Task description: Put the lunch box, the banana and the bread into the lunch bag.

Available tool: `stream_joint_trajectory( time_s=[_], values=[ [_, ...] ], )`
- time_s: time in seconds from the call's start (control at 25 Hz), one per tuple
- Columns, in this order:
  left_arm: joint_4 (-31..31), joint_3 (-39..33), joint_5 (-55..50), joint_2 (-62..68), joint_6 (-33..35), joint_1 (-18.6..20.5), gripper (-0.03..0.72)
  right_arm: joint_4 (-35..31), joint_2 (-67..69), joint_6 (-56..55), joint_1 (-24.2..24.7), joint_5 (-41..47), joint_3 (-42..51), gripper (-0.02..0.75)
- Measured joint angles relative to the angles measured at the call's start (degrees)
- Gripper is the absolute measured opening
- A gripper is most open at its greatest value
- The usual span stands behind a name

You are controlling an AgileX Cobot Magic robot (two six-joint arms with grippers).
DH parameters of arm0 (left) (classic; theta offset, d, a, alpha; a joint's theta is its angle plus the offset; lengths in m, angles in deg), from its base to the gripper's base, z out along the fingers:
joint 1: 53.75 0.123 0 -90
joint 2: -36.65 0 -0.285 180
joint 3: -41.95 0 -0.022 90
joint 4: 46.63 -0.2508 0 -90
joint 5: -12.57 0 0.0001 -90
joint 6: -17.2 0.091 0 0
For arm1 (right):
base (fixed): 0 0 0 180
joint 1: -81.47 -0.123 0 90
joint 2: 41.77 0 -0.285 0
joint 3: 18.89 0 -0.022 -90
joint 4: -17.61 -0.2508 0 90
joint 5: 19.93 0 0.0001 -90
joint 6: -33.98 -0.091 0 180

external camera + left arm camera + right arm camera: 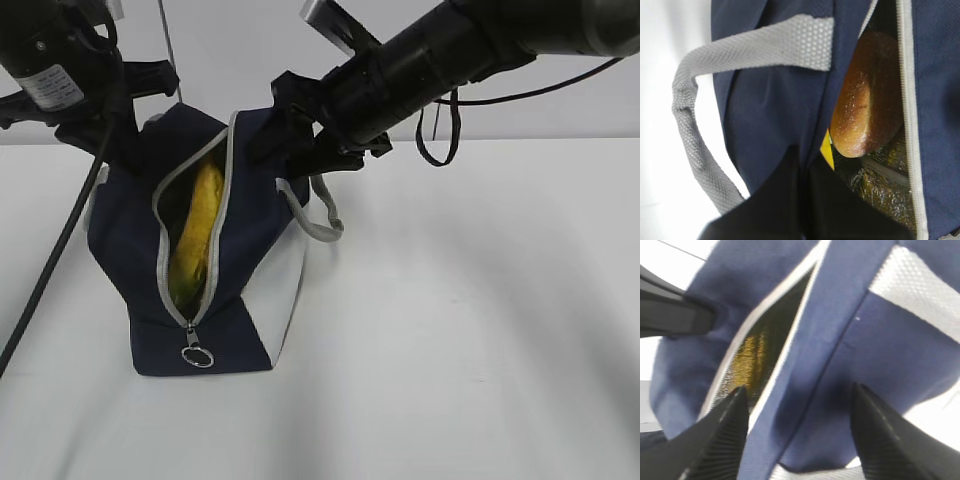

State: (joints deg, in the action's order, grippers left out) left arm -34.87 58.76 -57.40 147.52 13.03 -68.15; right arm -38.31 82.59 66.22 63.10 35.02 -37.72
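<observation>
**Both arms at the open lunch bag, banana and bread inside**

The white table carries one thing, the navy lunch bag, standing upright with its long axis running from the far edge toward the camera and its grey zipper slit gaping along that axis. The right arm slants down from the upper right to the bag's far end. Its gripper has its fingers spread wide on either side of a fold of navy fabric beside the zipper; whether they press it cannot be told. The left arm drops in from the upper left, and its gripper is clamped tight on the bag's cloth near the opening, just beside a grey strap handle.

Inside the slit, the banana lies lengthwise along the zipper line. The bread roll sits inside at the left gripper's end, touching the banana's yellow edge. The zipper's ring pull rests at the near end.
</observation>
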Motion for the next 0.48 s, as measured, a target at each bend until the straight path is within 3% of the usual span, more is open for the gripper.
stream_joint_trajectory(
  time_s=[0.36,0.48],
  values=[
    [0.6,0.0,0.0,0.0,0.0,0.0,-0.003,2.5,0.0,-1.1,0.0,-0.4,0.0,0.419],
    [0.7,0.0,0.0,0.0,0.0,0.0,-0.003,2.6,0.0,-1.2,0.0,-0.4,0.0,0.362]
  ],
)
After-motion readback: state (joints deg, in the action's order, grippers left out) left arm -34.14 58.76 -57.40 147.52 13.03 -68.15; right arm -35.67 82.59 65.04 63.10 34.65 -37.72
